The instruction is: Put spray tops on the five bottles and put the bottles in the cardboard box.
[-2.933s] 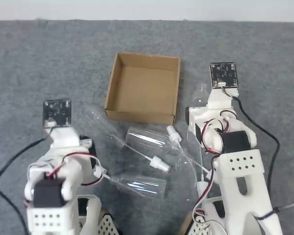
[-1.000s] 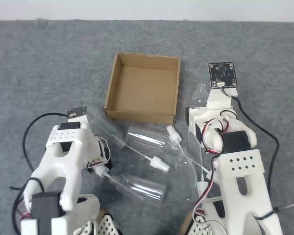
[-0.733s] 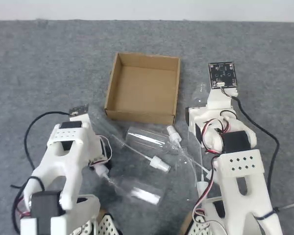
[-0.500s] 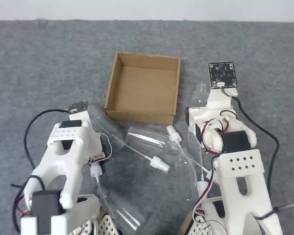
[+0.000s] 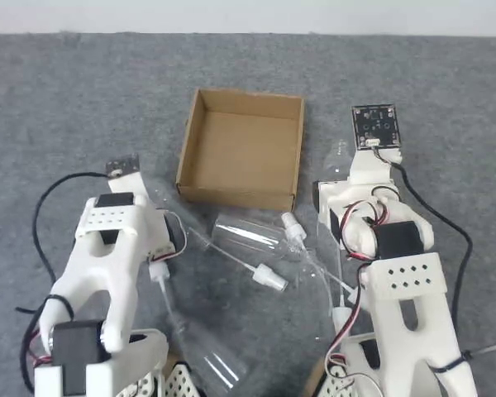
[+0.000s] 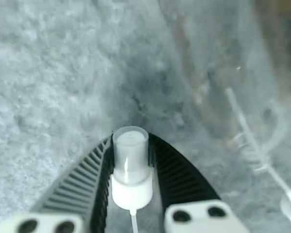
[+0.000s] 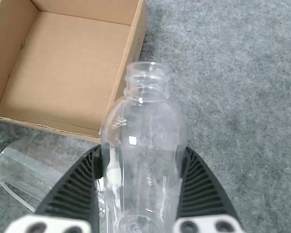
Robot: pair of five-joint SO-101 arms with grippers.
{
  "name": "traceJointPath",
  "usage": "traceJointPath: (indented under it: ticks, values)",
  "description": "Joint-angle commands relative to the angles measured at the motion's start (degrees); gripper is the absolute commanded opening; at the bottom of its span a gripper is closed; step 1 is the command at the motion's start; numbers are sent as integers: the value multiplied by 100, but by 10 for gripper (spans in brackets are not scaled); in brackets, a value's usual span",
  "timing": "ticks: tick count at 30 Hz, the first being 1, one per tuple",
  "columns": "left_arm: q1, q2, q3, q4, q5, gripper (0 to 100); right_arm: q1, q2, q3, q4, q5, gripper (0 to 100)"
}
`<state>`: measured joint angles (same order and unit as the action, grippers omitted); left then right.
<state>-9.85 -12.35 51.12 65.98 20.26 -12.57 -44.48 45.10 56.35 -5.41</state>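
Observation:
My left gripper [image 6: 131,160] is shut on the white spray top [image 6: 131,167] of a clear bottle [image 5: 202,356]. That bottle lies on the grey mat with its body toward the front edge. In the high view the left gripper [image 5: 159,269] sits left of the loose bottles. My right gripper [image 7: 140,162] is shut on a clear bottle with no top [image 7: 143,141], whose open neck points to the back. The cardboard box [image 5: 244,149] stands open with nothing inside, at the middle back. The held topless bottle [image 5: 337,159] shows just right of the box.
Between the arms lies another clear bottle [image 5: 248,236] with a spray top [image 5: 293,225] at its end. A loose spray top with a long tube [image 5: 269,276] lies just in front of it. More clear plastic [image 5: 314,269] rests against the right arm's base.
The left arm swung forward over the mat and shut on the spray top. Its bottle pivoted from pointing right to pointing at the front edge. The right arm stayed still.

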Motion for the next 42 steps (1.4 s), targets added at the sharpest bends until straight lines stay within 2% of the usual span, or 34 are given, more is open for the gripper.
traceJointPath:
  ticks: [1,6,14,26,32,42]
  values:
    - [-18,-44,-418,-132,211,11,40,-242,-53,-110,88,7]
    - [-44,-53,-646,-97,237,11,40,-242,-53,-110,88,7]
    - [-53,-53,-1604,985,237,11,31,-242,44,-224,88,9]
    - [-53,-53,-2747,1582,237,10,31,-242,44,-215,88,8]
    - [-53,-185,-3134,1609,237,10,31,-242,132,-268,88,9]
    - [-9,-1767,-3143,1459,237,10,13,-259,158,-268,88,9]
